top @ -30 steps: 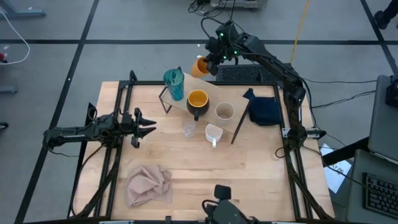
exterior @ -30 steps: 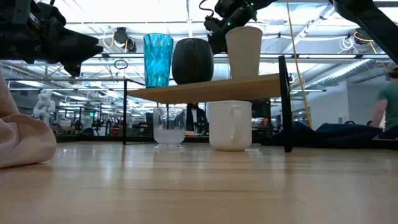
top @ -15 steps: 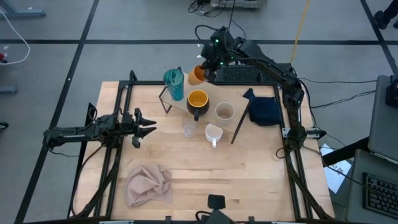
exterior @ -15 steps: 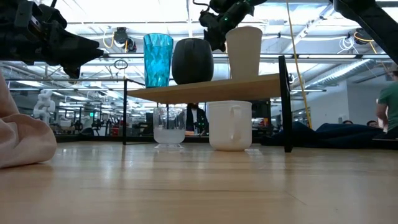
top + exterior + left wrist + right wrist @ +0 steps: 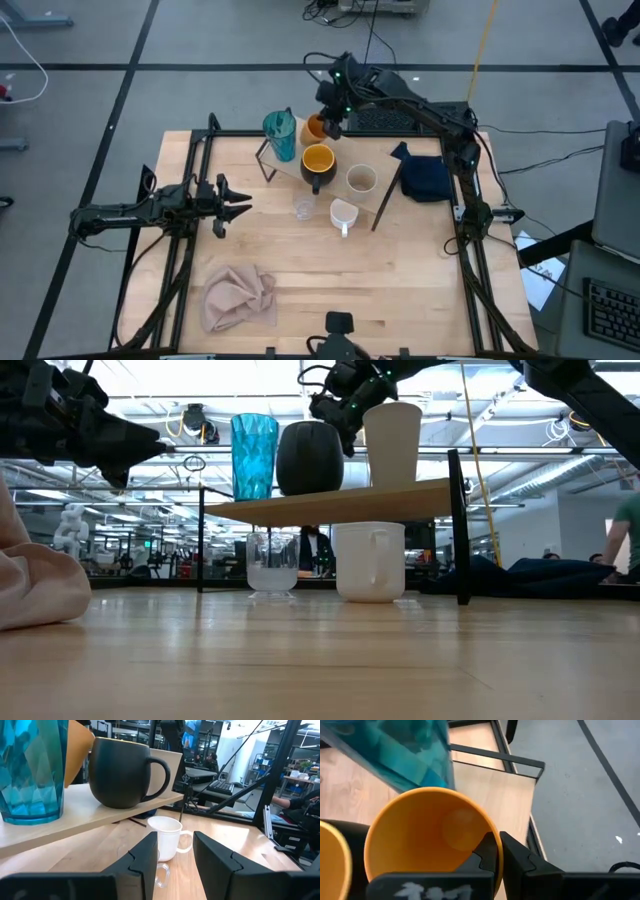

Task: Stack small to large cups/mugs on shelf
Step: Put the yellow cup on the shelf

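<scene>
Orange cup carried in over a crowded shelf

The right gripper (image 5: 492, 851), pinched shut on the rim of the orange cup (image 5: 432, 832), holds it above the shelf's (image 5: 335, 148) far edge, between the teal tumbler (image 5: 280, 135) and the black mug (image 5: 317, 165). A thin rim pinch could let the cup tilt or slip, or it could nudge either neighbour off. The left gripper (image 5: 235, 203) waits half open near the tabletop's left edge.

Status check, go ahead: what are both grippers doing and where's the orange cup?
Right gripper shut on orange cup rim, over shelf back. Left gripper open, waiting left. Teal tumbler, black mug crowd it.
</scene>
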Controlling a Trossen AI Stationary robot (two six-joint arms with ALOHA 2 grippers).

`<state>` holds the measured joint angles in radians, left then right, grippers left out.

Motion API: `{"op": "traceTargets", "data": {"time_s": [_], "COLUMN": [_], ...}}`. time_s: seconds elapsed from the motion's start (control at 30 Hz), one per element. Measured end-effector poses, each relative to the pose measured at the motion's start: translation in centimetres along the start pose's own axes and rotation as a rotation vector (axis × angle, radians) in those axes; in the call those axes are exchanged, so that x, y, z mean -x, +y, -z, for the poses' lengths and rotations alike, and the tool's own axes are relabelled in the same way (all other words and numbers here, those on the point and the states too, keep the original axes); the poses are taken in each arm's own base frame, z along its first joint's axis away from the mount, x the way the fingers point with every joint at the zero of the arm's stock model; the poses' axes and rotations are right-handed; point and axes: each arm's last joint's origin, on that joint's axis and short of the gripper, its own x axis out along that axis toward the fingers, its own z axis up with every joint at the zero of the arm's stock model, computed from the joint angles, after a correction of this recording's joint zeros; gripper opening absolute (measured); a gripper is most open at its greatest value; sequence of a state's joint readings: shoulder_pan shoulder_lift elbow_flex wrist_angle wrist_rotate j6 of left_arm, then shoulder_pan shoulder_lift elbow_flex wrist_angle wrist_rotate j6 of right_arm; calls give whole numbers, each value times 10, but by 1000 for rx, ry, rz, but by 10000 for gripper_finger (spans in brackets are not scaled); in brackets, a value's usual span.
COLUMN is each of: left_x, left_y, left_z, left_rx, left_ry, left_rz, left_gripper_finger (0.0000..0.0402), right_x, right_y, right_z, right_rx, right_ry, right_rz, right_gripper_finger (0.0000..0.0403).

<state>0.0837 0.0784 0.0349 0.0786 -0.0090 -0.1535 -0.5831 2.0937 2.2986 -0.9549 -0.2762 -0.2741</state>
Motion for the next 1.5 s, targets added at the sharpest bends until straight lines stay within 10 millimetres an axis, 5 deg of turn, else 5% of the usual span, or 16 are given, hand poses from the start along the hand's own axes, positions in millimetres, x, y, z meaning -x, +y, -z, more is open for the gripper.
{"op": "traceTargets", "data": {"time_s": [1.5], "left_x": [0], "left_y": [0], "left_z": [0], "left_rx": [-14], "left_ry": [1], "left_rz": [-1], "left_gripper_finger": [124], "right_x": [-15], "right_y": [-7], "right_z": [7], "right_rx": [-62], "right_ry": [37], "right_rz": [-15], "right_gripper_finger": [17]}}
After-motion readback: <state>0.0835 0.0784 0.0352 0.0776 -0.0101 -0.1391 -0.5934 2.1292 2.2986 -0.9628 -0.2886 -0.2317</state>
